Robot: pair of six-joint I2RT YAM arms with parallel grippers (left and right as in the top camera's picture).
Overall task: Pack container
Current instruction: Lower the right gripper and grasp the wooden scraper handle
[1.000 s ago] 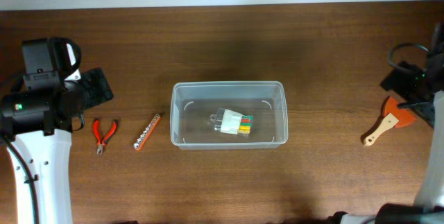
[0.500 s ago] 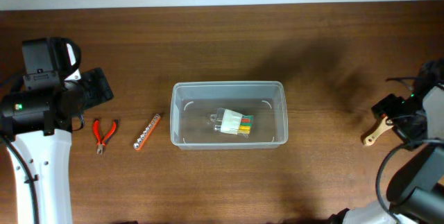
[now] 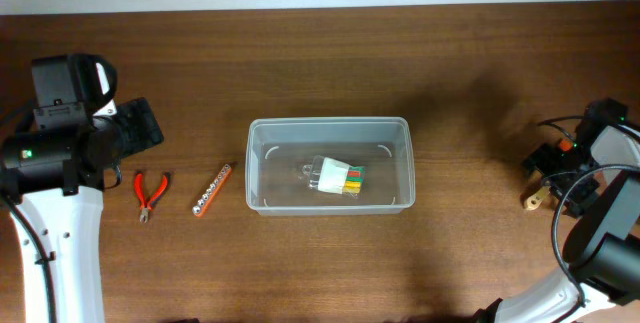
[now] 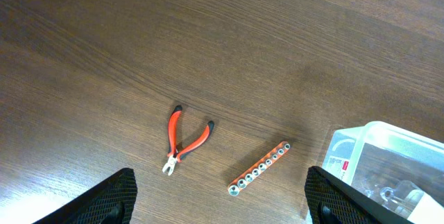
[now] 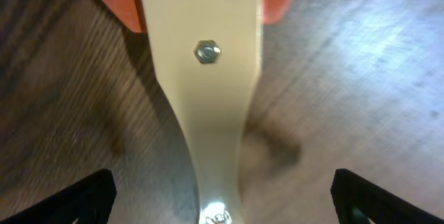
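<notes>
Right hand (image 5: 222,207) spread, smooth pale curved handle (image 5: 201,106)

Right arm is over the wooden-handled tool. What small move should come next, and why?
Probably close the right end effector on the cream wooden-handled, orange-bladed tool, lowering a little first if needed: its handle lies centred between the open fingers, outside the clear plastic container.
</notes>
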